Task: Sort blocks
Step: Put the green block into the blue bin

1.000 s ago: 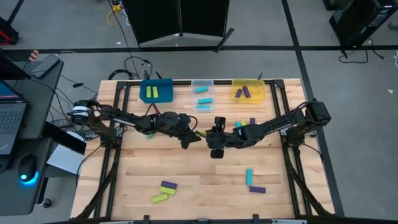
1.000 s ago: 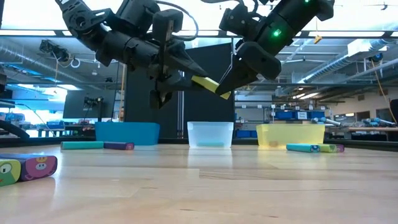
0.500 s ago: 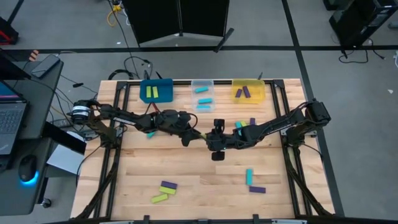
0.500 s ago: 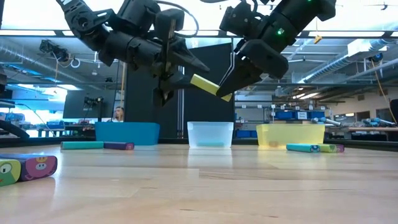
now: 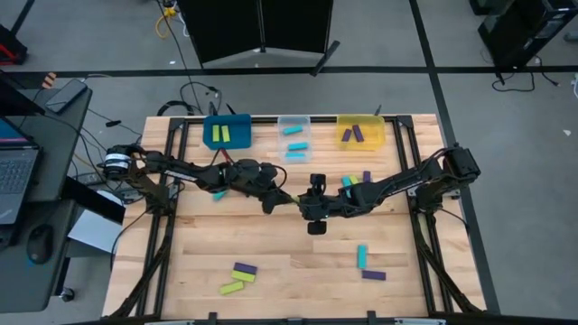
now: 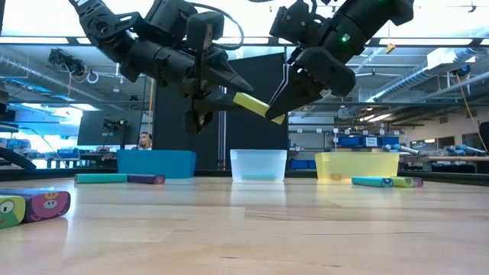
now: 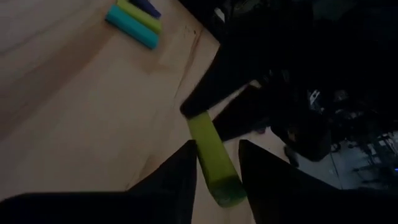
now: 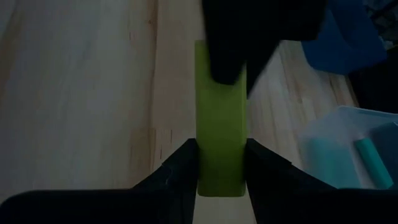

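Observation:
A lime green block [image 6: 253, 105] hangs in the air over the middle of the table, with a gripper at each end. My left gripper [image 7: 217, 146] reaches in from the table's left and is part open around one end. My right gripper [image 8: 222, 144] reaches in from the right and is shut on the other end. In the high view the two meet at the block [image 5: 292, 196]. More blocks lie loose on the table: lime and purple at the near left [image 5: 239, 275], cyan and purple at the near right [image 5: 365, 260]. My left gripper has the block's higher end [image 7: 214, 165] between its two fingers. The fingers come from the table's left, slanting a little down, and lie along the block. The block is clear of the table and tilted. My right gripper pinches the block's lower end [image 8: 221, 168] between its two fingers. They come from the table's right, slanting down, across the block. The block sticks out past the fingertips toward my left gripper.
Three bins stand along the far edge: a blue one [image 5: 227, 132] with lime blocks, a clear one [image 5: 294, 137] with cyan blocks, a yellow one [image 5: 360, 132] with purple blocks. Loose blocks lie under my right arm [image 5: 357, 181] and my left arm [image 5: 217, 195].

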Robot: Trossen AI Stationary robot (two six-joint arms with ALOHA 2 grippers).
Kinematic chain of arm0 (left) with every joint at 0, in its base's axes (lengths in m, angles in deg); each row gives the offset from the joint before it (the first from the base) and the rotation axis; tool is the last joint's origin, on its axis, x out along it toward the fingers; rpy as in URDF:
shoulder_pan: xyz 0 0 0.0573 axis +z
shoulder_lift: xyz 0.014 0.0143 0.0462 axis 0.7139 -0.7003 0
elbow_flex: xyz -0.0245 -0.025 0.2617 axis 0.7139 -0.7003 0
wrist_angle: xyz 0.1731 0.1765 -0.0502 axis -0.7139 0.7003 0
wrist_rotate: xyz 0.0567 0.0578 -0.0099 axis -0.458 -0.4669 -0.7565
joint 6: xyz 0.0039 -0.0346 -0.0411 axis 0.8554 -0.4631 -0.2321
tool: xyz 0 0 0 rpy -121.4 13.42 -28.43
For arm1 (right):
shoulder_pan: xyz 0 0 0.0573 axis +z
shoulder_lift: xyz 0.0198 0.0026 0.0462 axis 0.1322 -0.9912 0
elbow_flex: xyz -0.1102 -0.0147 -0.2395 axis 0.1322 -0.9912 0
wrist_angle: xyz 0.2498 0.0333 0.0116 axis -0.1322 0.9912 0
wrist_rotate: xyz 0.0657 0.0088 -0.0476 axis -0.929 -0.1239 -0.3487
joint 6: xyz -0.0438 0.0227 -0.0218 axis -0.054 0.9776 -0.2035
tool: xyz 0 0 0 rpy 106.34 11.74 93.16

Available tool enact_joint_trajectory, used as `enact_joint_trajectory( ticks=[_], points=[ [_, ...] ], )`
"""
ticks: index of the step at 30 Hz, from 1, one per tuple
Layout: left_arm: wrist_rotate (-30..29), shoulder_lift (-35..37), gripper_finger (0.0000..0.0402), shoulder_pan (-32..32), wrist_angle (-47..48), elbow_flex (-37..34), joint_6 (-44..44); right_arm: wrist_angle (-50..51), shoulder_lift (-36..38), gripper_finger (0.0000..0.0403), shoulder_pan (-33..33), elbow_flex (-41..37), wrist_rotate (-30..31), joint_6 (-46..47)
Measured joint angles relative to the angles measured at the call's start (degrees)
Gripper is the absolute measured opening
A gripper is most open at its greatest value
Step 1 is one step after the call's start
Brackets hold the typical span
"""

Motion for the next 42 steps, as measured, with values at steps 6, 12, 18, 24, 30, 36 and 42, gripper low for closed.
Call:
enact_joint_trajectory(
  ticks=[6, 12, 18, 24, 30, 36, 42],
  points=[
    [0.7, 0.0, 0.0170, -0.2, 0.7, -0.1, -2.1, -0.1, 0.0, 0.0117, -0.5, 0.0, 2.4, 1.0],
    [-2.4, 0.0, 0.0199, -0.2, 0.7, -0.1, -2.5, -0.1, 0.0, 0.0117, -0.5, 0.0, 2.4, 1.0],
    [-3.2, -0.8, 0.0193, -0.1, 0.6, -0.1, -3.9, -0.1, 0.0, 0.0117, -0.5, 0.0, 2.3, 1.0],
    [-3.9, -2.7, 0.0154, -0.1, -1.9, -0.1, -4.4, -0.2, 0.0, 0.0117, -0.5, 0.0, 2.1, 0.7],
    [-4.5, -2.8, 0.0097, 0.0, -3.7, -0.1, -3.9, 0.0, 0.0, 0.0117, -0.5, 0.0, 1.6, 0.6],
    [-3.7, -2.8, 0.0070, 1.4, -3.7, -0.2, -1.2, 0.0, 0.0, 0.0124, -0.5, 0.0, 1.8, 0.3],
    [-2.2, -2.7, 0.0065, 3.6, -4.3, -0.2, 4.9, -0.1, 0.0, 0.0170, -0.5, 0.0, 3.9, 1.0]
  ],
)
